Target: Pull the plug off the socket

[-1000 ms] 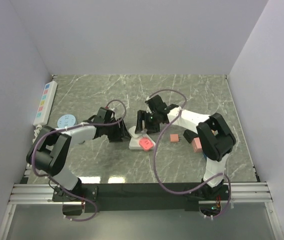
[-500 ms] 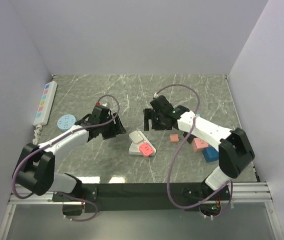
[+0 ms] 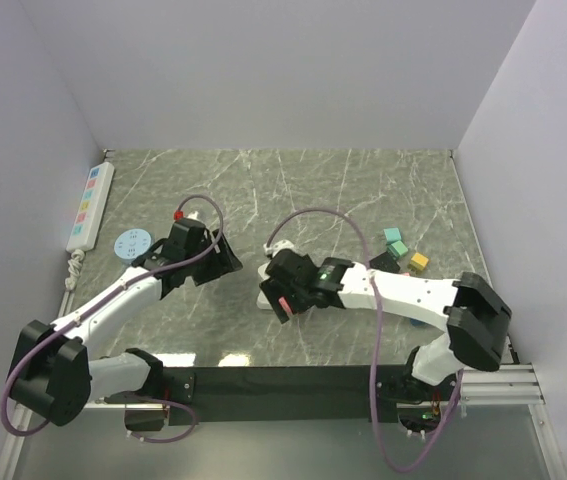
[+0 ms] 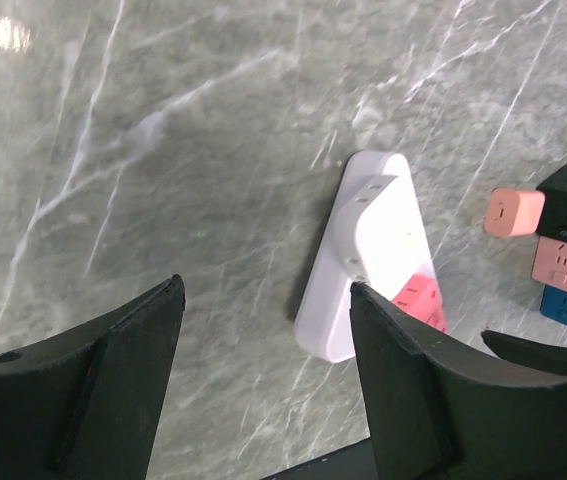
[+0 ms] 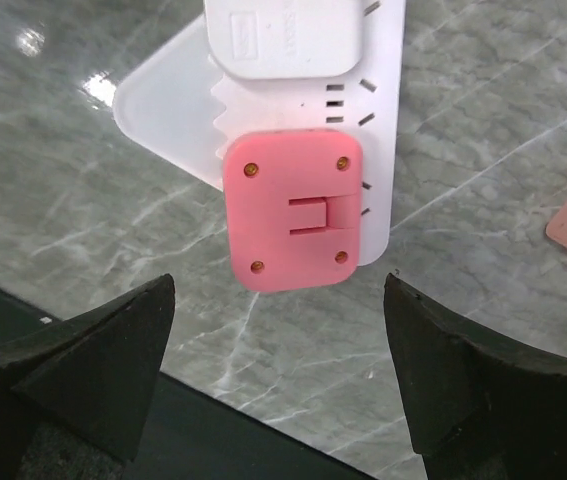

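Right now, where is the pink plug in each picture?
Top external: pink plug, just below centre, mostly hidden.
Left wrist: plug at lower right, partly hidden.
Right wrist: plug in the middle.
Shared landmark: the white socket holding it.

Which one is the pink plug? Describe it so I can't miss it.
Find the white socket strip at the centre of the marble table. Two plugs sit on it. Yours is the square pink plug with four corner screws, not the white plug.
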`<state>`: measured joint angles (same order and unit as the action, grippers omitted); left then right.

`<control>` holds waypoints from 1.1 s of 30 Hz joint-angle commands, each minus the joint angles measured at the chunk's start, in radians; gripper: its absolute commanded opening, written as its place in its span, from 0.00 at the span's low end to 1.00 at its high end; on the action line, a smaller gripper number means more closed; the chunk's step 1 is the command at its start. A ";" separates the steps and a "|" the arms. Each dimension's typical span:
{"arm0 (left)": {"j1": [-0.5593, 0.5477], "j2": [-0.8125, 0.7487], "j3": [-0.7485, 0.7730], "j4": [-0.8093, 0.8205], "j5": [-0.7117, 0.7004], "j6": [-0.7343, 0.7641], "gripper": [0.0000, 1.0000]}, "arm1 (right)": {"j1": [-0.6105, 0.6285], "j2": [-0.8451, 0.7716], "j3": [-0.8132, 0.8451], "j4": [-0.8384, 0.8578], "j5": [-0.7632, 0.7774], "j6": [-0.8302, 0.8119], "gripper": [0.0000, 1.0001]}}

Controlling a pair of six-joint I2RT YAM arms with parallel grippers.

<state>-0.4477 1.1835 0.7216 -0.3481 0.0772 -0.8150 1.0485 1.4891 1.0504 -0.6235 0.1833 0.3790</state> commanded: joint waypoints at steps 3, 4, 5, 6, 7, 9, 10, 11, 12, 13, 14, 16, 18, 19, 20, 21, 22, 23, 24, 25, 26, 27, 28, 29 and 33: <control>0.004 -0.061 -0.047 0.003 -0.010 -0.033 0.73 | 0.100 0.124 0.052 0.005 0.243 0.015 0.91; 0.004 -0.065 -0.063 0.008 -0.001 -0.039 0.73 | 0.108 0.149 0.063 0.004 0.267 0.011 0.91; 0.004 -0.073 -0.071 0.020 0.007 -0.044 0.73 | 0.122 0.173 0.077 -0.002 0.286 0.009 0.90; 0.004 -0.076 -0.080 0.027 0.012 -0.044 0.73 | 0.130 0.218 0.100 -0.010 0.301 0.008 0.89; 0.004 -0.079 -0.097 0.031 0.016 -0.052 0.73 | 0.137 0.239 0.109 -0.008 0.314 -0.006 0.88; 0.004 -0.081 -0.109 0.043 0.025 -0.053 0.73 | 0.150 0.281 0.134 -0.015 0.349 -0.009 0.82; 0.003 -0.079 -0.119 0.046 0.029 -0.053 0.73 | 0.153 0.286 0.140 -0.013 0.355 -0.018 0.81; 0.003 -0.079 -0.122 0.049 0.035 -0.053 0.73 | 0.154 0.290 0.145 -0.012 0.372 -0.019 0.76; 0.003 -0.079 -0.126 0.052 0.039 -0.053 0.73 | 0.157 0.292 0.154 -0.012 0.375 -0.020 0.73; 0.003 -0.081 -0.131 0.052 0.042 -0.052 0.73 | 0.157 0.292 0.157 -0.009 0.372 -0.028 0.69; 0.003 -0.081 -0.136 0.054 0.047 -0.050 0.73 | 0.159 0.290 0.160 -0.005 0.370 -0.031 0.61; 0.003 -0.079 -0.145 0.061 0.052 -0.050 0.73 | 0.157 0.289 0.169 -0.004 0.364 -0.035 0.49; 0.003 -0.079 -0.151 0.067 0.062 -0.047 0.72 | 0.157 0.278 0.187 -0.013 0.351 -0.032 0.33; 0.003 -0.076 -0.155 0.073 0.068 -0.043 0.72 | 0.157 0.272 0.194 -0.021 0.343 -0.023 0.30; 0.003 -0.064 -0.157 0.080 0.078 -0.038 0.73 | 0.156 0.264 0.198 -0.021 0.329 -0.020 0.28; 0.003 -0.056 -0.159 0.084 0.096 -0.035 0.73 | 0.156 0.248 0.207 -0.019 0.300 -0.019 0.27; 0.003 -0.047 -0.162 0.089 0.102 -0.030 0.72 | 0.153 0.240 0.214 -0.021 0.285 -0.009 0.24; 0.003 -0.027 -0.162 0.104 0.111 -0.027 0.72 | 0.153 0.235 0.227 -0.021 0.262 -0.006 0.20; 0.003 -0.019 -0.165 0.115 0.124 -0.024 0.72 | 0.150 0.226 0.233 -0.021 0.245 -0.002 0.18; 0.000 -0.012 -0.169 0.123 0.131 -0.023 0.72 | 0.147 0.221 0.240 -0.024 0.211 0.021 0.10; 0.000 0.002 -0.174 0.144 0.136 -0.024 0.72 | 0.136 0.218 0.247 -0.022 0.193 0.034 0.05; -0.002 0.008 -0.177 0.155 0.139 -0.023 0.72 | 0.128 0.211 0.247 -0.018 0.173 0.044 0.00; -0.003 0.011 -0.185 0.164 0.141 -0.024 0.72 | 0.122 0.208 0.244 -0.004 0.130 0.069 0.00; -0.003 0.024 -0.188 0.170 0.142 -0.026 0.73 | 0.108 0.207 0.240 0.004 0.111 0.078 0.00; -0.006 0.039 -0.203 0.204 0.151 -0.030 0.73 | 0.082 0.223 0.232 0.021 0.042 0.132 0.00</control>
<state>-0.4473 1.2121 0.5346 -0.2012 0.2028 -0.8536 1.1542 1.7432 1.2495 -0.6449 0.2928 0.4404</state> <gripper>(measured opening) 0.726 0.605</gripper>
